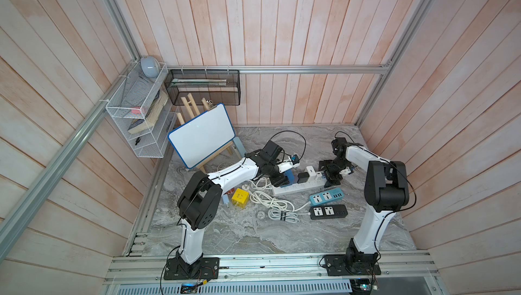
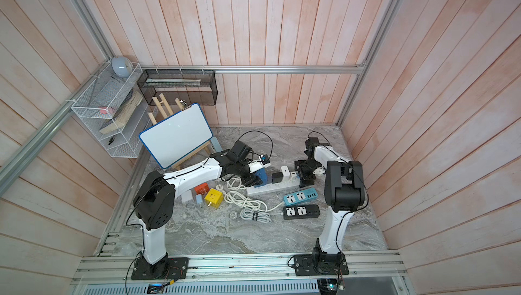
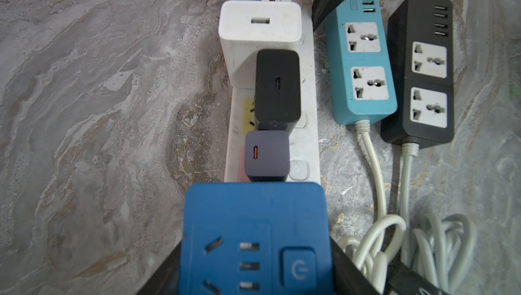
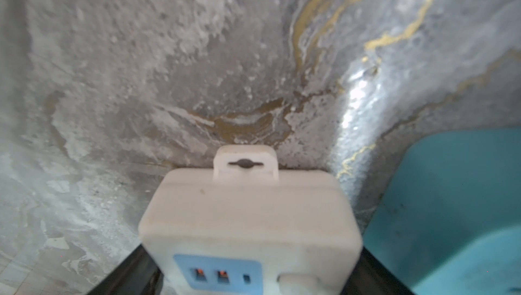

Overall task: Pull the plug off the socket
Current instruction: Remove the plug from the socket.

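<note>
Top views: in both top views the white power strip [image 1: 298, 188] is seen lying flat on the table [image 1: 253, 234] between the two arms, with a row of plugs standing in it. The left gripper [image 1: 280, 180] is positioned over the blue plug [image 1: 290, 174] at the strip end nearer the left arm, and the right gripper [image 1: 332, 178] is set at the opposite end.

Left wrist view: the blue plug is shown filling the gap between the two dark fingers [image 3: 349, 265], which are closed against its side walls. The side walls are judged to be chosen so that a straight pull away from the strip can be applied. Whether the pins are fully seated cannot be told. Beyond it, a grey charger [image 3: 267, 155], a black charger [image 3: 277, 87] and a white charger [image 3: 259, 28] are plugged in line; a teal power strip [image 3: 363, 54] lies just beside.

Right wrist view: the far end of the white power strip is clamped between the right fingers [image 4: 127, 276]. This hold is judged to act as an anchor, so that the strip is not lifted when the plug is drawn.
</note>
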`<state>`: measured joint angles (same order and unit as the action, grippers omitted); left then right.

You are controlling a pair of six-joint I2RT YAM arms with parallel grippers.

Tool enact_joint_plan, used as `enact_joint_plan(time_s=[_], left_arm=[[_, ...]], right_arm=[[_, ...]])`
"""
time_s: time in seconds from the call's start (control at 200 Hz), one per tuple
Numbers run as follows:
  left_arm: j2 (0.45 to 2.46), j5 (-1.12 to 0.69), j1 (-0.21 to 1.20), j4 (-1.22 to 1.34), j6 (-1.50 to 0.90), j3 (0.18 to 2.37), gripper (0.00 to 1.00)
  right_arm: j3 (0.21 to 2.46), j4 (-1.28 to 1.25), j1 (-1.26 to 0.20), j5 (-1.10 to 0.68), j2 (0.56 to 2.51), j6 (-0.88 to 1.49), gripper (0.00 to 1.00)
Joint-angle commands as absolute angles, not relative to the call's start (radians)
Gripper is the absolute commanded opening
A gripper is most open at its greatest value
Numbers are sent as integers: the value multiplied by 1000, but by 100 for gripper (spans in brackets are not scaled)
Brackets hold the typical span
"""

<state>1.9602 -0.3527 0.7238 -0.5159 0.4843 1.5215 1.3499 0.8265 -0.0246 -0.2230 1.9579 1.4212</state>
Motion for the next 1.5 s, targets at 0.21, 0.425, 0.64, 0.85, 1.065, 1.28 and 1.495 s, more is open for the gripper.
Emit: enact_joint_plan(time_s=[0.21, 0.425, 0.64, 0.85, 1.065, 1.28, 1.495], left_arm=[[1952, -358, 702, -555, 432, 1603, 0], [1923, -224, 731, -488, 477, 1564, 0], [1887, -167, 744, -425, 502, 1511, 0], [1885, -179, 745, -446, 516, 1496, 0], [1891, -160, 751, -488, 544, 1500, 0], [1894, -232, 750, -537, 542, 1502, 0], [1958, -408, 699, -650, 490, 1570, 0]], right_arm=[[1313, 884, -18, -83, 2033, 1491, 0], [1320, 893, -17, -75, 2033, 1494, 0], [1328, 896, -19, -66, 2035, 1497, 0], [1335, 896, -21, -70, 2042, 1495, 0], [1344, 899, -20, -69, 2046, 1492, 0], [1344, 898, -21, -70, 2051, 1489, 0], [1350, 891, -21, -64, 2050, 1481, 0]])
